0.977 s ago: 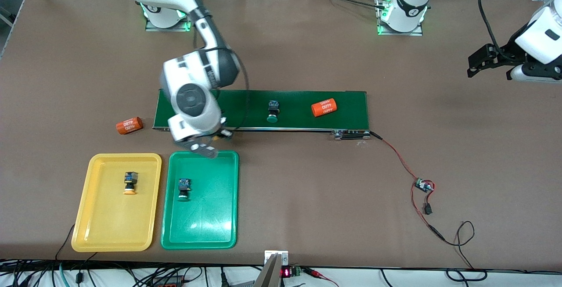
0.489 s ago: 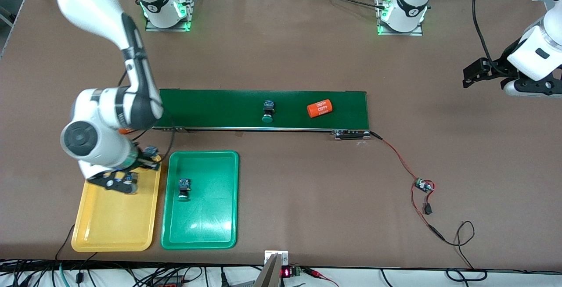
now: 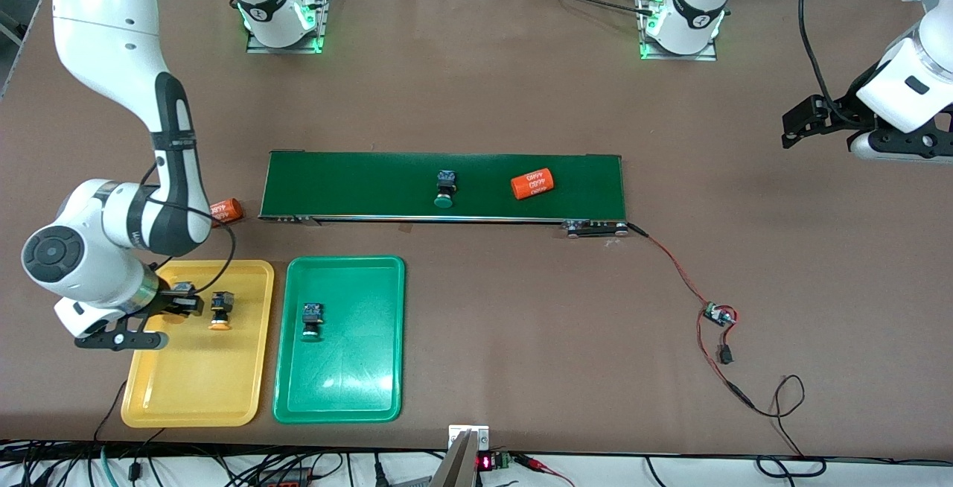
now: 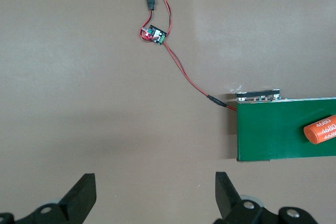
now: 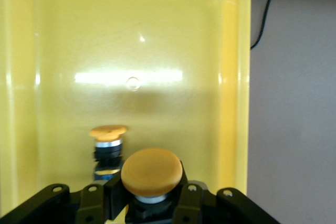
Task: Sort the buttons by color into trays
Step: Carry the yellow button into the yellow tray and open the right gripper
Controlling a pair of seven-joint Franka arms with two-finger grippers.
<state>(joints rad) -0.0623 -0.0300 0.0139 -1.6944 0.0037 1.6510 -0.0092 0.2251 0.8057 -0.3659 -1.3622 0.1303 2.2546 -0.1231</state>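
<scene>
**Currently: second yellow-capped button held over the yellow tray, release pending**

Nearest the front camera you have both trays on the counter (image 3: 476,100), side by side at the right arm's end: the yellow tray (image 3: 246,338) and the green tray (image 3: 357,368). One yellow-capped button (image 3: 220,308) lies in the yellow tray; one green-capped button (image 3: 311,321) lies in the green tray.

The right gripper (image 3: 167,308) hangs over the yellow tray, clamped on a second yellow-capped button (image 5: 151,174), as its wrist view confirms. Lower it over bare tray floor beside the resting button, not on top of it, and part the fingers only when low, so the piece does not bounce out.

Farther off, the conveyor belt (image 3: 357,174) carries the remaining green-capped button (image 3: 444,189) and an orange cylinder (image 3: 534,183); another orange cylinder (image 3: 225,211) lies just off the belt's end.

The left gripper (image 4: 155,198) waits over bare counter, fingers spread wide and empty.
</scene>
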